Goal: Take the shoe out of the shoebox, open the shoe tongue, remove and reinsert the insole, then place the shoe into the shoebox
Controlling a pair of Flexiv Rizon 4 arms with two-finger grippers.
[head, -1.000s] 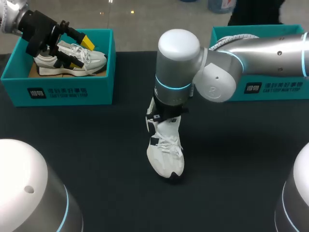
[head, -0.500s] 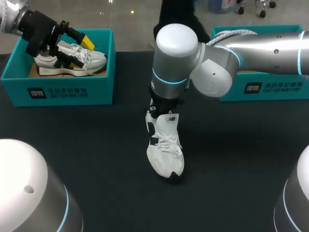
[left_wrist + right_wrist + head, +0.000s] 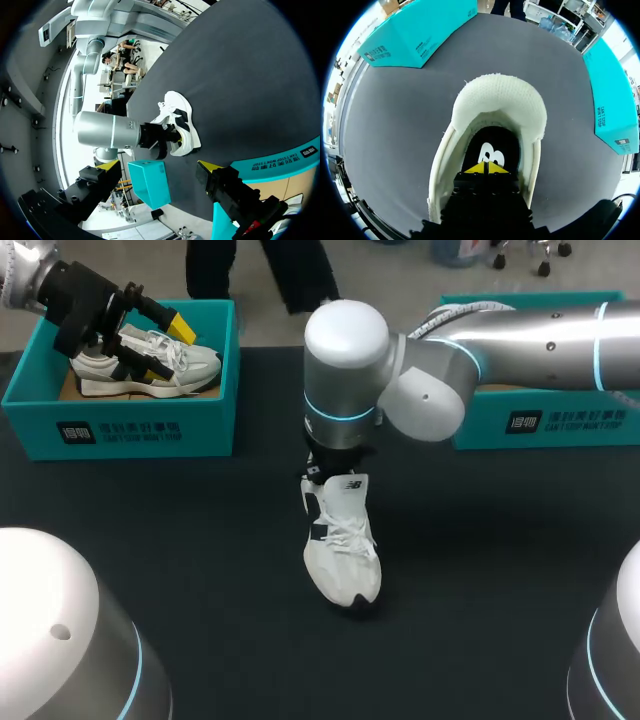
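The white shoe (image 3: 342, 545) lies on the bench (image 3: 480, 570). Your right hand (image 3: 485, 168), tips pinched narrow, sits inside its opening over the insole (image 3: 492, 145). Pull now and the unpinned shoe may lift or tip. Your left hand (image 3: 165, 348) hangs wide over the left shoebox (image 3: 120, 430).

The right arm (image 3: 520, 335) is made of silver tube links with rounded white joint caps and thin glowing cyan rings. The left tool (image 3: 165, 348) and right tool (image 3: 485, 168) are black and blocky, ending in bright yellow tips.
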